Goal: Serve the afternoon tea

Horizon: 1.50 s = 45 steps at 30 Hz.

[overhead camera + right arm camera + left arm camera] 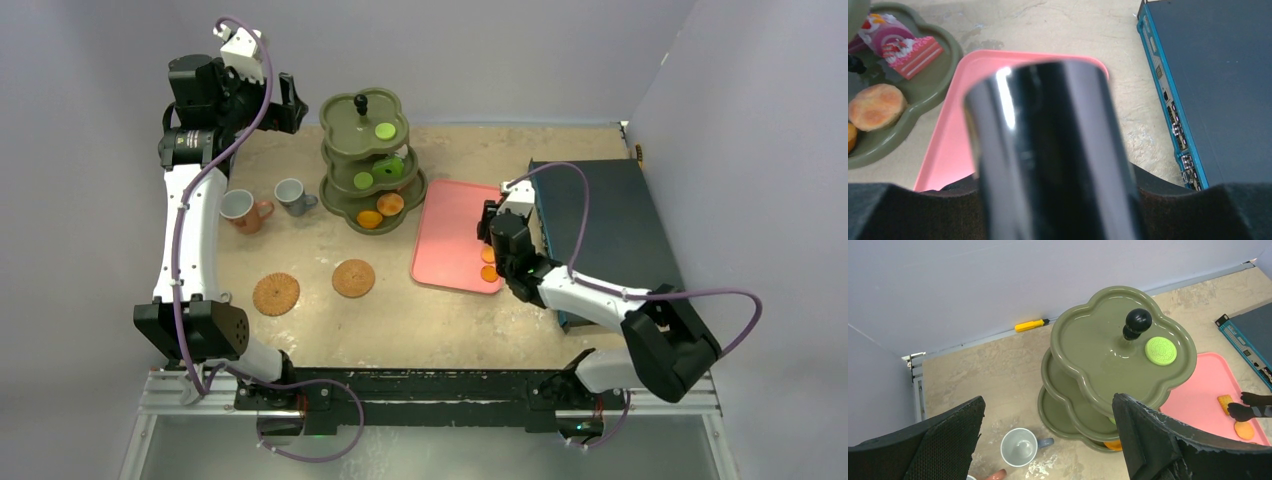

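While left end effector (pixel 1048 404) hangs spread near stand (pixel 1093 357), right end effector (pixel 492 226) pinches black tongs (pixel 1048 150) over pink tray (pixel 450 235).

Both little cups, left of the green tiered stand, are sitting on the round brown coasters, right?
Not quite. The terracotta cup and the grey-blue cup are left of the stand, but they sit directly on the table. One coaster and the other coaster lie apart from them, nearer the arms, with nothing on them. The top external view shows this.
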Tool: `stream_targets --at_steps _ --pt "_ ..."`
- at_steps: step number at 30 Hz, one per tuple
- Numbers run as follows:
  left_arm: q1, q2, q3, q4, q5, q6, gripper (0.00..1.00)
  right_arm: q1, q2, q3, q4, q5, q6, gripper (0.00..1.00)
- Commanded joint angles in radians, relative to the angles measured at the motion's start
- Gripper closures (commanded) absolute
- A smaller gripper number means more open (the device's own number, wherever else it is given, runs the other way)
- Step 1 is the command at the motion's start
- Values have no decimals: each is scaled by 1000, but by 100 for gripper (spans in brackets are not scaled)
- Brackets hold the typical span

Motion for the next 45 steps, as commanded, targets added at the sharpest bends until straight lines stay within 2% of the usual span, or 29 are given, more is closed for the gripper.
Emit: stream_targets --at_steps 1,15,20,27,35,40,45 --pt "12 -29 26 23 8 -2 1 -8 47 11 82 22 18 46" --pt "12 -27 30 25 9 -3 1 -14 116 -15 123 37 31 49" --pt "12 -29 35 21 4 4 1 -14 141 -5 137 35 25 59" --pt "12 -30 38 14 3 3 1 -10 78 34 143 35 -37 73" --pt "13 -32 36 13 -5 4 1 50 -15 317 74 -89 -115 75" --pt "14 -33 36 11 -8 3 1 104 27 535 34 -175 -147 75" --pt "15 -34 35 9 -8 1 1 171 134 719 26 -240 -177 74"
